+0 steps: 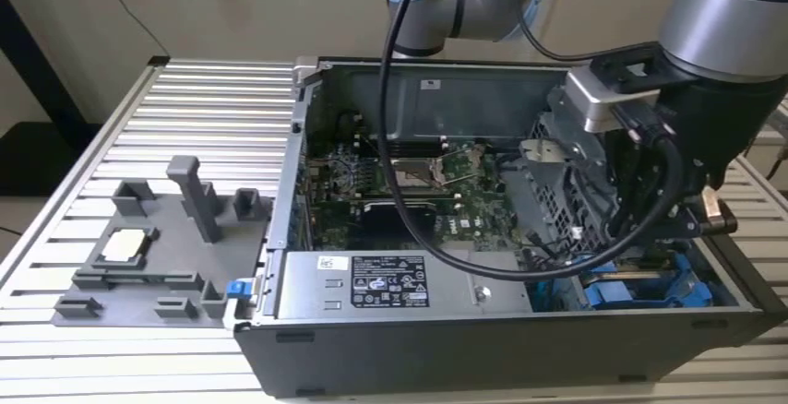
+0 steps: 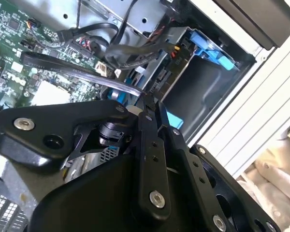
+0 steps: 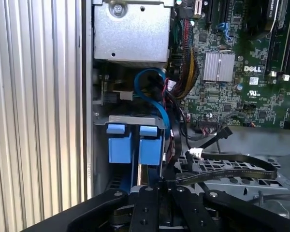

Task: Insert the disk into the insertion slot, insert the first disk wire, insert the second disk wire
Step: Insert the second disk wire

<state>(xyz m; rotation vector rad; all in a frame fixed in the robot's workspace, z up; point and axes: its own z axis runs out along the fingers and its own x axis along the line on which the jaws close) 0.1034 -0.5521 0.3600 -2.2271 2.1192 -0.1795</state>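
Note:
Two bright blue drive frames (image 3: pixel 119 143) (image 3: pixel 150 145) sit side by side in the grey drive cage (image 3: pixel 135 118); I cannot tell which one holds the disk. In the exterior view the blue frames (image 1: pixel 647 286) lie at the case's front corner on the exterior view's right, under the arm's wrist (image 1: pixel 665 146). My gripper (image 2: pixel 144 100) hangs just above them, shut on the end of a flat black wire (image 2: pixel 72 67). That same wire (image 3: pixel 227 173) loops back over the perforated metal in the first wrist view. A dark open bay (image 2: pixel 198 99) of the cage lies beside the fingertips.
The open computer case (image 1: pixel 493 349) stands on a slatted metal table (image 1: pixel 209 100). Inside are a green motherboard (image 1: pixel 394 183), a silver power-supply box (image 1: pixel 382 284) and bundled cables (image 3: pixel 183 72), with a blue cable (image 3: pixel 152 92) curling near the drives. A grey fixture plate (image 1: pixel 161 247) lies on the exterior view's left.

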